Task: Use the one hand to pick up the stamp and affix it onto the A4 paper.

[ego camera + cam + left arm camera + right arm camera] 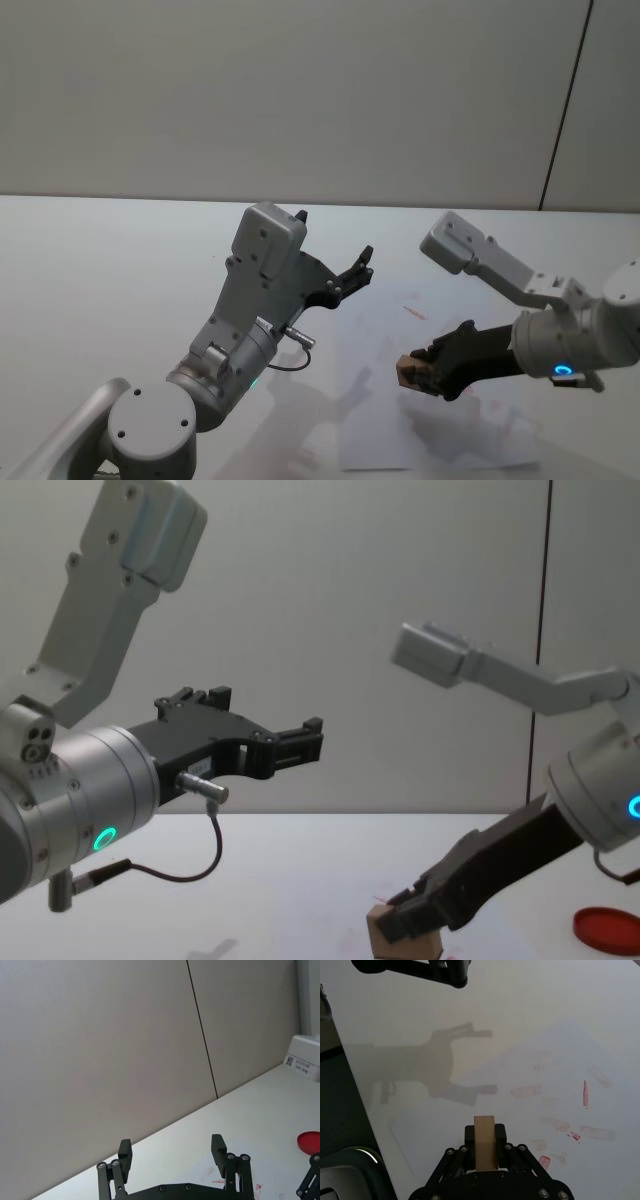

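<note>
We log the A4 paper (pixel 380 430) flat on the white table. The right gripper (pixel 420 375) reaches in low from the right, slanted downward, clamped on the stamp (pixel 484 1142) — block held over the sheet. The left gripper (pixel 171 1152) is raised alongside, fingers spread wide.

Flat round red ink pad (pixel 608 930) lies on white tabletop (pixel 100 260), far right in chest view. Tabletop matte, plain, with soft grey shadows (pixel 435 1065) across it. Behind table, light grey wall panels (pixel 300 90) stand upright, split by thin dark vertical seam (pixel 565 110) to right of centre. Seam runs down to table's far edge.
</note>
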{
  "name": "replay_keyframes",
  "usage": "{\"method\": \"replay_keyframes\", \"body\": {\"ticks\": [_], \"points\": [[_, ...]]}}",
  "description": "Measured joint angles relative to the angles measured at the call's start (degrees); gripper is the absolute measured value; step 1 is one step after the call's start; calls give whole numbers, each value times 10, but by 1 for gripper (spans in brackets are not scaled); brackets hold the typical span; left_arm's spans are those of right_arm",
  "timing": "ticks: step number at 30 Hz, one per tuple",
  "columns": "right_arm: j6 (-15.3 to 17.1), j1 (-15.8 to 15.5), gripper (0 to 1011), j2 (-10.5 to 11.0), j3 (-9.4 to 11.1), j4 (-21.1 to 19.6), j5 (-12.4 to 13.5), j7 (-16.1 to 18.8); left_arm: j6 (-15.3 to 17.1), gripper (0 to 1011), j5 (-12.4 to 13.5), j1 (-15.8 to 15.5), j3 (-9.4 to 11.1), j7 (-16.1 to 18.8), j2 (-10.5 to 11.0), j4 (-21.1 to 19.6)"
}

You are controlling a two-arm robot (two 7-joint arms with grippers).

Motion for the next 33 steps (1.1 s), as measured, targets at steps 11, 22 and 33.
{"method": "replay_keyframes", "body": {"ticks": [11, 22, 33], "points": [[-1, -5, 216, 1, -9, 7, 2, -8, 0, 1002, 0, 0, 0, 0, 0, 0], [-3, -7, 216, 1, -17, 15, 6, -15, 0, 1002, 0, 0, 0, 0, 0, 0], [0, -4, 214, -1, -25, 22, 4, -14, 0, 1002, 0, 0, 0, 0, 0, 0]]}}
